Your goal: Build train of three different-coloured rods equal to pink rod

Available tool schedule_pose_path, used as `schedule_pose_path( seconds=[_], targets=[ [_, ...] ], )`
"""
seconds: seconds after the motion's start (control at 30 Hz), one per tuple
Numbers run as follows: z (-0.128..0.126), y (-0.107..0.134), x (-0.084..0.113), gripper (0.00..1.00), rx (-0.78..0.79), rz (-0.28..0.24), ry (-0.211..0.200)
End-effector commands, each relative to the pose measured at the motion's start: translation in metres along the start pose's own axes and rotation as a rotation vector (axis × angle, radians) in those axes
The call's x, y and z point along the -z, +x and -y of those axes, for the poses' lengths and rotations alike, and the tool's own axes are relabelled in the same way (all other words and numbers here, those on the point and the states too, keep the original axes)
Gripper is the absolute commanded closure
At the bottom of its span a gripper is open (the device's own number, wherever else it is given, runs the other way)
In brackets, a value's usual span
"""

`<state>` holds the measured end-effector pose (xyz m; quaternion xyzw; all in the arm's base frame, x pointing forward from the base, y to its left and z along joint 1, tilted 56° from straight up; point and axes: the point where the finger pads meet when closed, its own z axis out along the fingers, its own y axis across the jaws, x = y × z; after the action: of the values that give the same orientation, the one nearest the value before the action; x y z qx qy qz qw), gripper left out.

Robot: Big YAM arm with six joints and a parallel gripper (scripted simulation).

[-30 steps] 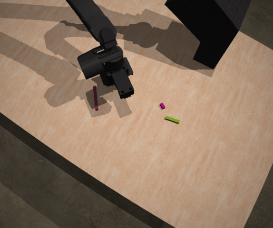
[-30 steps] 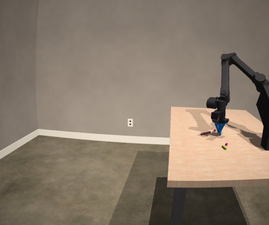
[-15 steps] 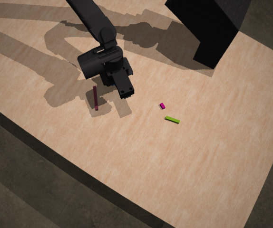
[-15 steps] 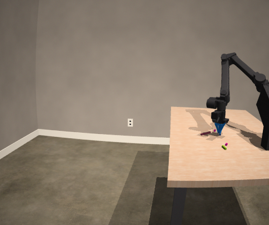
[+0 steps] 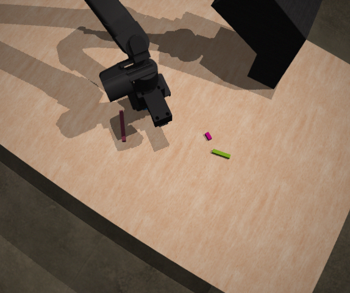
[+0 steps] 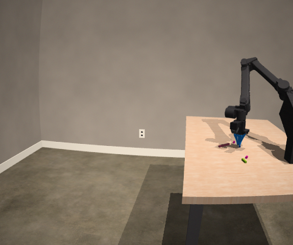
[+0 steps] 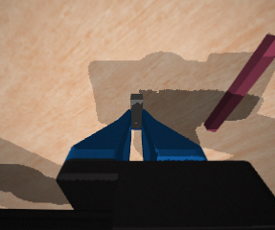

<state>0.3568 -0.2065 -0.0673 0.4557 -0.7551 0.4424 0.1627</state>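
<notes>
Pinching a squared grey rod, the blue-fingered hand hovers low, well inside the edges of the wood-grained bench, near one long pink rod; two stubby magenta rods and one lime rod lie apart.

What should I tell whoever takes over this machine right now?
Gripper: shut on the grey rod, low over the table.
Pink rod: beside it.
Lime rod: apart, near one magenta rod.
Done: grey gripped; no finished train visible.
Left: likely lay grey, blue and lime in line, then release. Blue's place isn't clear.
</notes>
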Motion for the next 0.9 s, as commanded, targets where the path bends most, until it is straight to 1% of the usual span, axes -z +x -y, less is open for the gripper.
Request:
schedule_pose_path(
  seconds=[0.0, 0.23, 0.37, 0.63, 0.7, 0.73, 0.8, 0.87],
  targets=[
    [0.003, -0.004, 0.003, 0.96, 0.012, 0.009, 0.007],
    [0.003, -0.003, 0.002, 0.96, 0.012, 0.008, 0.007],
    [0.001, 0.0, -0.006, 0.96, 0.002, 0.001, -0.001],
    [0.0, 0.0, -0.012, 0.96, 0.002, 0.001, -0.002],
    [0.0, 0.0, -0.012, 0.96, 0.002, 0.001, -0.002],
    [0.004, -0.005, -0.007, 0.96, 0.013, 0.01, 0.011],
    [0.001, -0.002, -0.013, 0.96, 0.004, 0.002, 0.001],
    [0.0, 0.0, -0.015, 0.96, 0.005, 0.0, -0.004]
  ],
)
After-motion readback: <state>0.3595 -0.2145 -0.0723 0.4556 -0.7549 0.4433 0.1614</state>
